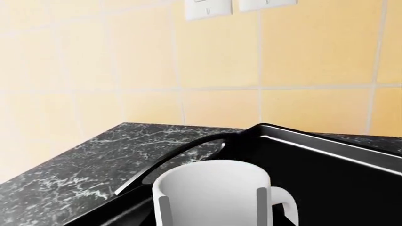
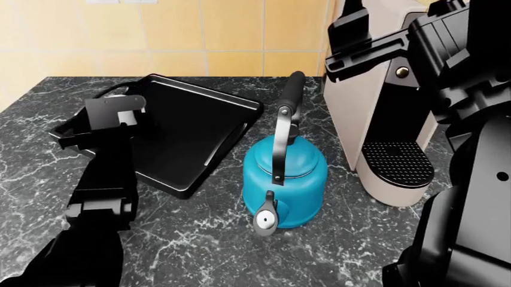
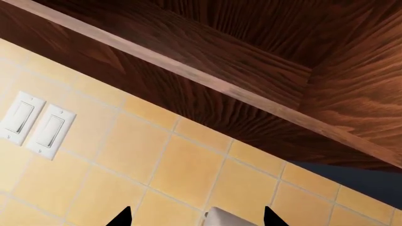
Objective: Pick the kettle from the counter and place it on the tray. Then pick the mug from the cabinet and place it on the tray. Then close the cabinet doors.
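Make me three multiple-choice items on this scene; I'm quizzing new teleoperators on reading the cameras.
1. Where does the kettle stand?
A. on the counter, beside the tray
B. inside the tray
C. in a cabinet

2. What colour is the kettle's body?
A. red
B. white
C. blue

3. How is the mug?
A. lying on its side
B. upright between the left gripper fingers
C. upside down

Answers: 1 A, the head view shows its base on marble, clear of the tray's rim. 2 C, bright blue with a black handle. 3 B, the left wrist view shows its open mouth up, with a finger on each side.
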{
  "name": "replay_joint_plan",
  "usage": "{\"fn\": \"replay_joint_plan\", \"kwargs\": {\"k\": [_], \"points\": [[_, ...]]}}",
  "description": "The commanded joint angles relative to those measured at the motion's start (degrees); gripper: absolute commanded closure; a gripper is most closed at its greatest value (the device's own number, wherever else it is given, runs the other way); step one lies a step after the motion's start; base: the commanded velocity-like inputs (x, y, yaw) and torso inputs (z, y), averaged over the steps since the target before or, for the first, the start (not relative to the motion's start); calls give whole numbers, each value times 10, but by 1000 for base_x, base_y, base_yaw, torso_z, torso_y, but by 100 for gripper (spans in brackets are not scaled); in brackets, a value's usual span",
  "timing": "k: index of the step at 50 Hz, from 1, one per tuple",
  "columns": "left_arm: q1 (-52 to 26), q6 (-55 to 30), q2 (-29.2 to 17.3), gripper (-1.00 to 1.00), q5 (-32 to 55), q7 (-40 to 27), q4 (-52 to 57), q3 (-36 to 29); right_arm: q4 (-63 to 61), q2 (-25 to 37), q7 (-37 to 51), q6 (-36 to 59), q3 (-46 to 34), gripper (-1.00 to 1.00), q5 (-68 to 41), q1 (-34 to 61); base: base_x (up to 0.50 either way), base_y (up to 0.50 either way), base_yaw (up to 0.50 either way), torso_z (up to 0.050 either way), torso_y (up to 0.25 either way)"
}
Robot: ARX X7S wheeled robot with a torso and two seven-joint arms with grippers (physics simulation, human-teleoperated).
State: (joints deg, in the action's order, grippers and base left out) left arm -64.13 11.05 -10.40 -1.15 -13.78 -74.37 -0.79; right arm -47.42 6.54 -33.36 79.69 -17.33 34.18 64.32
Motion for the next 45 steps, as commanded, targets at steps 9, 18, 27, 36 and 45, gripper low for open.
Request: {"fn": "replay_joint_plan", "kwargs": {"k": [9,18,27,36,45], "points": [[10,0,-1,100,11,-5,-6,0,0,0,3,-5,5,-100,-4,-5,-1,0,1,0,0],[8,-2,-3,-100,12,-7,-6,1,0,0,5,-6,5,-100,-6,-5,0,0,0,0,0],[4,-2,-4,-100,13,-7,-6,3,-2,0,6,-4,4,-100,-6,-5,0,0,0,0,0],[1,-3,-5,-100,13,-6,-6,6,-3,1,6,-3,4,-100,-7,-4,0,0,0,0,0],[1,-2,-4,-100,14,4,-6,10,-5,2,7,0,2,-100,-7,-1,0,0,0,0,0]]}}
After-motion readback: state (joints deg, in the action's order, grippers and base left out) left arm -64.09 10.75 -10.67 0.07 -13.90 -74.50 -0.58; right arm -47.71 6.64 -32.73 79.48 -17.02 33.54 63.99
